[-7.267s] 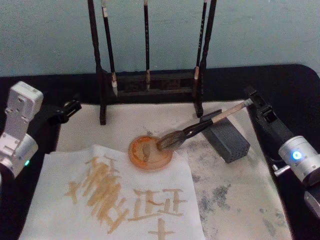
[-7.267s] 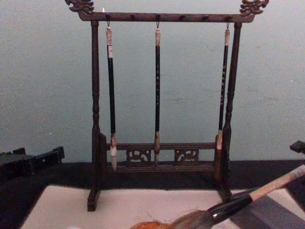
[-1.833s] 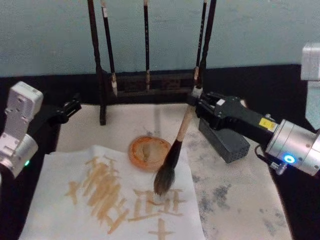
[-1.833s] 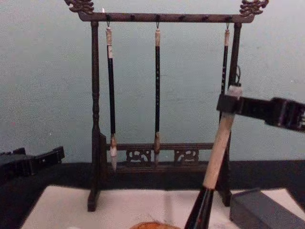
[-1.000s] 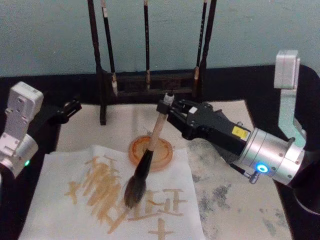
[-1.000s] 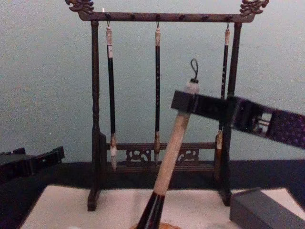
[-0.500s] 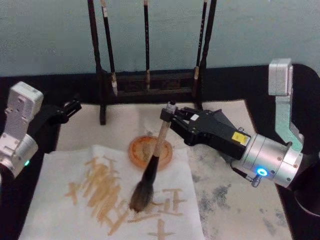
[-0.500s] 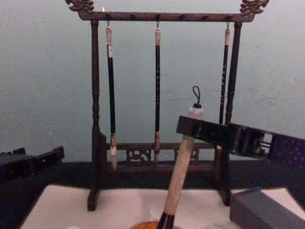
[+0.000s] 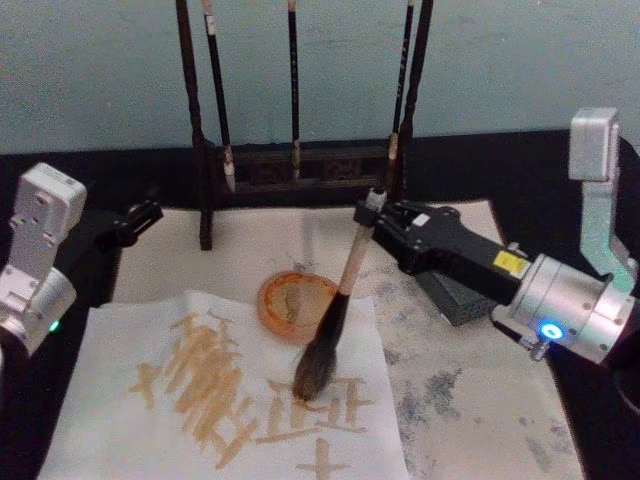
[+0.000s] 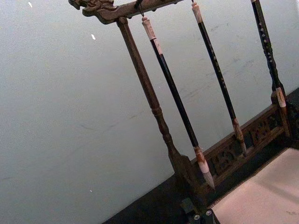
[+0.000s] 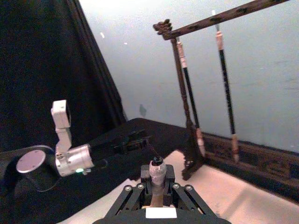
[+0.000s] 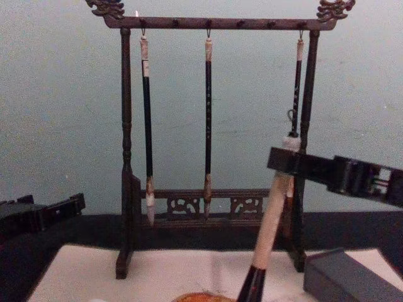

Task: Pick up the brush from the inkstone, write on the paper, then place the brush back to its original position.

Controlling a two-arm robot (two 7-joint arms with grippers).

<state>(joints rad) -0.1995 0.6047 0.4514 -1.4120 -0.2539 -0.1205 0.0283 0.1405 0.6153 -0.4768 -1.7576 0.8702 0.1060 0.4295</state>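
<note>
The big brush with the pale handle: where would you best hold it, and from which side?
Near the top of the pale handle, coming from the robot's right, as the right gripper does now. The brush leans bristles-down at the paper, so that thick, straight upper end stands free, away from the bushy tip. The left gripper idles far left.

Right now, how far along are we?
Done: the brush is off the orange dish. In hand: the right gripper holds its top, bristles above the paper and its tan strokes. Remaining: writing on the paper, then returning the brush. The left gripper sits parked at left.
</note>
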